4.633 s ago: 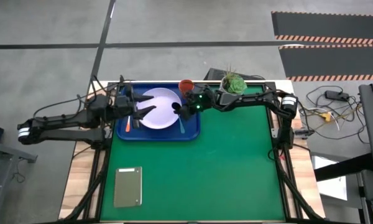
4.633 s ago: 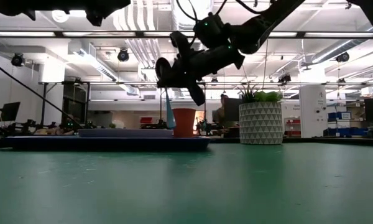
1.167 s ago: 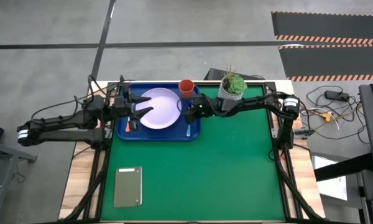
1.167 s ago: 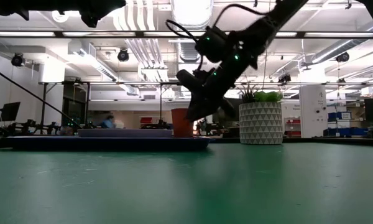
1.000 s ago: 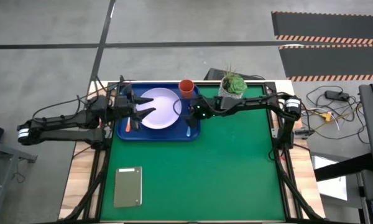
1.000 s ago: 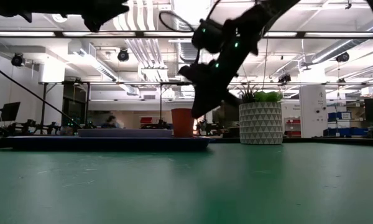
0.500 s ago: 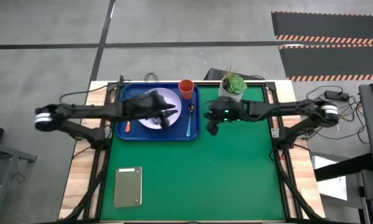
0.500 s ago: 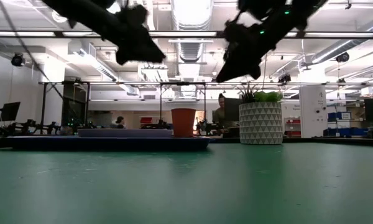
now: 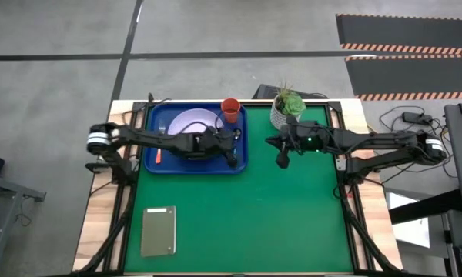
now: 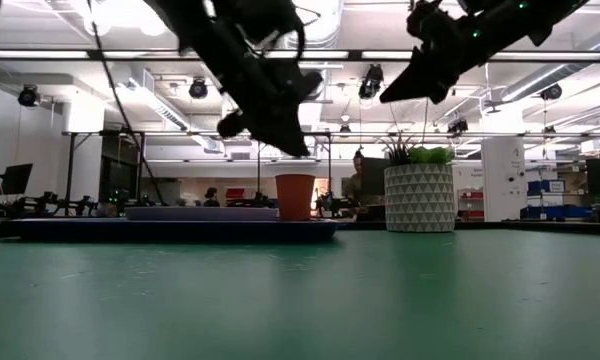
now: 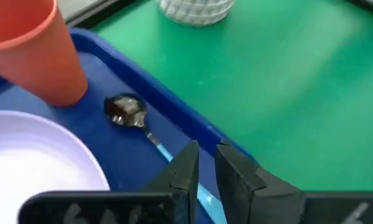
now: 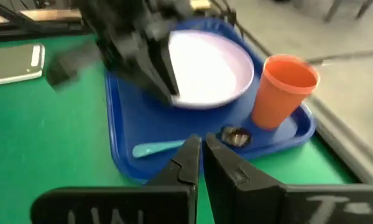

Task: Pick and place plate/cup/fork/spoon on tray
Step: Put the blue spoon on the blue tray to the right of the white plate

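Over the tray (image 9: pixel 149 165), the left gripper (image 9: pixel 232 158) is hanging (fingers nearly together, holding nothing) above the spoon (image 11: pixel 132 116); the right gripper (image 9: pixel 281 159) is pressing its fingers together.

Green table (image 9: pixel 239 215) (tray (image 9: pixel 150 168), slab (image 9: pixel 158 231), pot (image 9: pixel 280 117))

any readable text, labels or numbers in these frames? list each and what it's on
None can be read.
Tray, plate, cup, spoon, fork: no print shows.
White pot: a relief pattern only.
Grey-green slab: a pale mark, too small to read.
Room behind, low view: signs too blurred.
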Robot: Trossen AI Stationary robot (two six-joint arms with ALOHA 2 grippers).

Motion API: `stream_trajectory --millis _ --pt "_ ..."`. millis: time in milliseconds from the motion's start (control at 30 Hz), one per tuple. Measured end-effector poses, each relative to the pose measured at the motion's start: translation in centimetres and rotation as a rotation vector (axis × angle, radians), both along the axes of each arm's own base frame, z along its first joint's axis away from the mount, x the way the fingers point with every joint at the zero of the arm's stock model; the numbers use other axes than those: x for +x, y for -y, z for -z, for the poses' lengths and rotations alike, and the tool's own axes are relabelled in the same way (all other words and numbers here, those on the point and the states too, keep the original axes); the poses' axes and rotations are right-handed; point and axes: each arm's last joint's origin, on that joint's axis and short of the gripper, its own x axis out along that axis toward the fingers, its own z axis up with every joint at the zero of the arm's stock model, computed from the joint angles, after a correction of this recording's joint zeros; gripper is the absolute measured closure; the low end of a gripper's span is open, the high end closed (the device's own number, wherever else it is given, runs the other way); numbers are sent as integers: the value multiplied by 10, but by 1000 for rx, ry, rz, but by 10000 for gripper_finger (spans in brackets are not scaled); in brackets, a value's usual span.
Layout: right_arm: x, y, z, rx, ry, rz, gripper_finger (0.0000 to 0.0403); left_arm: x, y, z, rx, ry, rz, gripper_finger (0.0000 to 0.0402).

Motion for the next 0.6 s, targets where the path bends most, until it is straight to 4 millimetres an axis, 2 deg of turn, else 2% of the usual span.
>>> stream_trajectory --millis 233,300,433,600 --pt "-10 -2 -15 -103 54 -40 394 33 -9 27 -49 -34 -101 379" --pt "-12 -2 -16 -119 55 -47 394 37 -13 33 -58 -91 -164 380" --pt "-13 -2 -17 -159 42 -65 394 46 -17 40 -58 -184 -269 383" --pt "-15 -2 -16 -183 20 -75 394 58 -20 45 -80 -178 -252 380"
